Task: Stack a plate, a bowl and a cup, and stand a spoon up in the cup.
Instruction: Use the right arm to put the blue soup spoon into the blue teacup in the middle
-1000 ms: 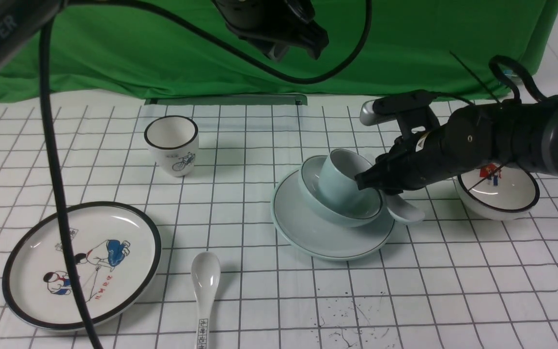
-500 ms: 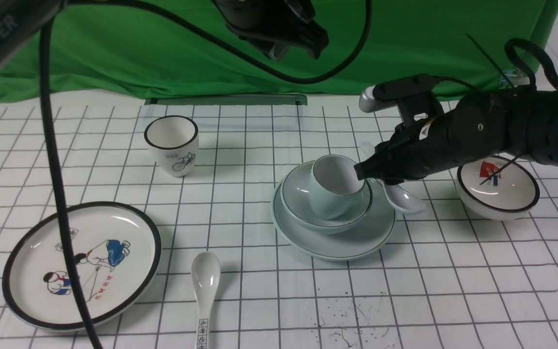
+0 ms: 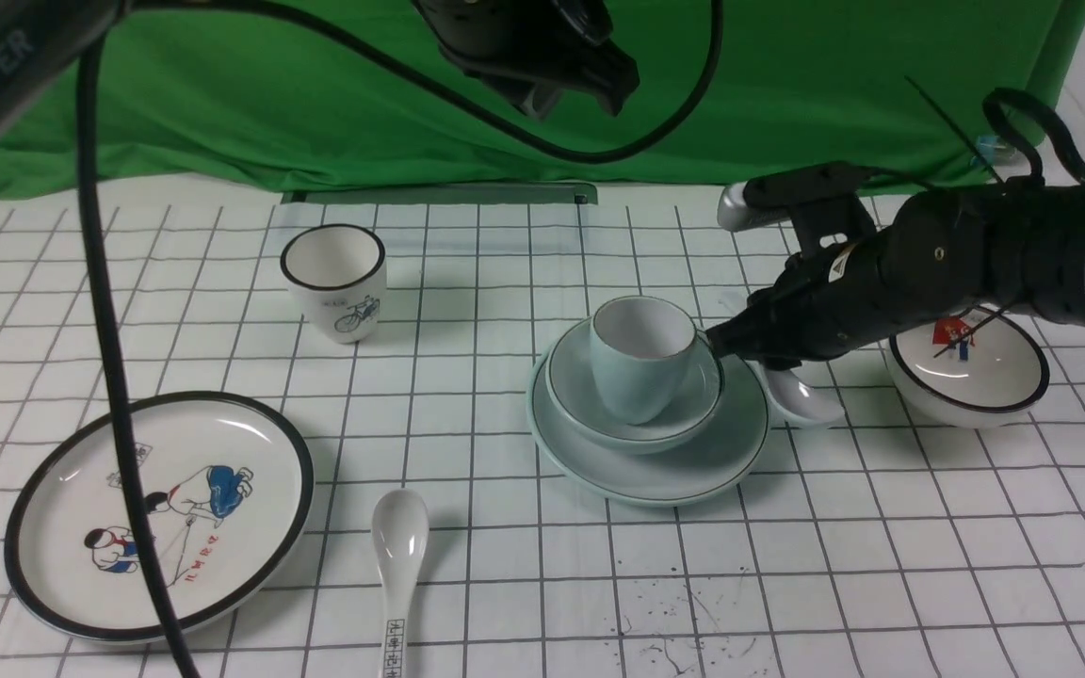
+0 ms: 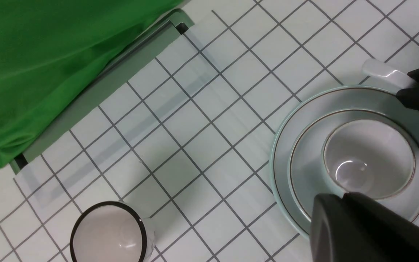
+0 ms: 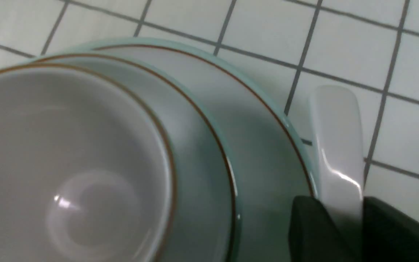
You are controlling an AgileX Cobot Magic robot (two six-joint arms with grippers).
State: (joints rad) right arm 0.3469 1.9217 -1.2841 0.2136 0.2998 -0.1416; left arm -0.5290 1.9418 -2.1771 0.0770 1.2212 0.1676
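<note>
Beside the plate (image 3: pixel 646 476)'s right rim, my right gripper (image 3: pixel 726 341) pinches the spoon (image 3: pixel 811 400) by its handle, still close to the cup (image 3: pixel 637 372). The cup, steeply tipped a second ago, now stands upright in the bowl (image 3: pixel 566 381), which sits level on the plate. My left gripper (image 3: pixel 552 80) hangs high above, fingers pressed together.

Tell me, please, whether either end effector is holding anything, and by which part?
The right end effector grips the spoon by its handle, whose tip pokes out beyond the grip. The left end effector is shut and holds nothing.
</note>
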